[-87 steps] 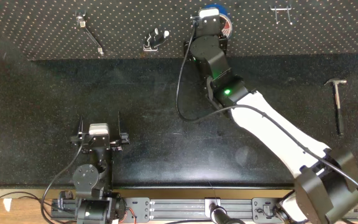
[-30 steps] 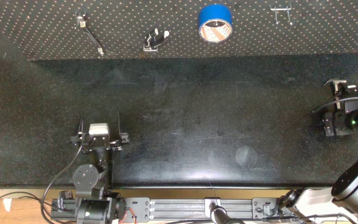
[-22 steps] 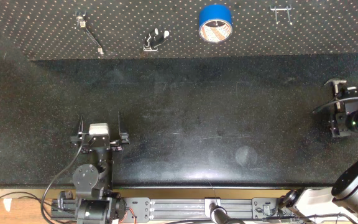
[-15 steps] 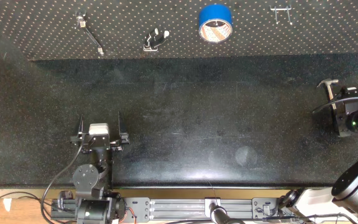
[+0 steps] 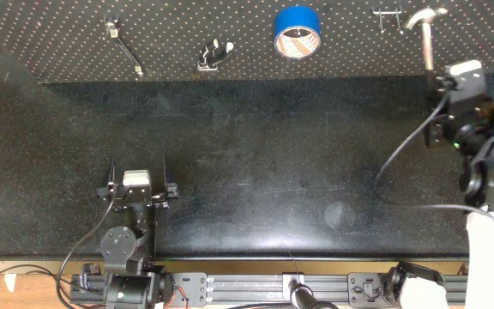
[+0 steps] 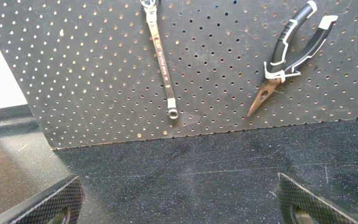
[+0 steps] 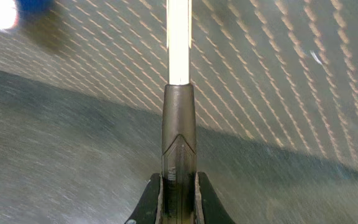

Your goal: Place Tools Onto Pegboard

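Right gripper [image 7: 178,198]: pinching the hammer [image 7: 179,130] by its dark grip, one finger [image 7: 148,200] pressing in on each side.
Hammer: pointing out at 12 o'clock from that gripper, the pale shaft showing against the pegboard [image 5: 58,34]. In the top view the head is sitting right up near the top edge.
Hook [image 5: 388,19]: a bare metal one on the pegboard, lying just beside the hammer head at its 9 o'clock.
Tape [image 5: 297,32]: the blue roll is hanging at 9 o'clock from the hook, well apart from the hammer.
Pliers [image 6: 288,59]: hanging tilted on the pegboard, nose pointing down, at 9 o'clock from the tape.
Wrench [image 6: 160,56]: hanging at 9 o'clock from the pliers.
Left gripper [image 5: 138,169]: spread wide and gripping nothing. It is sitting at 7 o'clock on the table [image 5: 273,154], well apart from the hammer and facing the pegboard at 12 o'clock, with the wrench at its 11 and the pliers at its 1.
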Controlling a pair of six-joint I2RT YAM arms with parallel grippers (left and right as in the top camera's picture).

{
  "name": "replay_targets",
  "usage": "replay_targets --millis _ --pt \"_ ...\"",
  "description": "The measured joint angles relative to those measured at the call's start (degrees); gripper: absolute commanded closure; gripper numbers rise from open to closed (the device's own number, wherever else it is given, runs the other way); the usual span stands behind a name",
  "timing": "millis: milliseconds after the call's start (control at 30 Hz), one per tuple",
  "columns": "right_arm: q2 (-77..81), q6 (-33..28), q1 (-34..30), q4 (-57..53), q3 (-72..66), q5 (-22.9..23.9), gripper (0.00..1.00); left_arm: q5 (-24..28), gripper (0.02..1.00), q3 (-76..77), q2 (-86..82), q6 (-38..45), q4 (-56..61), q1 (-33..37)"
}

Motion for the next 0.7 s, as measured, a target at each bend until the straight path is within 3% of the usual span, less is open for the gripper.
replay_targets --millis 133,600,633,700 --pt "1.1 3.7 4.4 2.4 0.0 -0.3 0.928 0.0 0.020 0.0 0.0 0.0 0.0 0.0" --pt "16.0 4.9 7.0 9.8 0.0 -0.3 0.921 0.0 0.023 0.0 0.0 0.0 0.0 0.0" --pt "16.0 4.9 7.0 9.7 0.0 0.4 0.645 0.0 0.023 0.0 0.0 0.0 0.0 0.0" --pt "16.0 4.9 7.1 9.2 0.0 1.6 0.386 0.0 0.023 0.0 0.0 0.0 0.0 0.0"
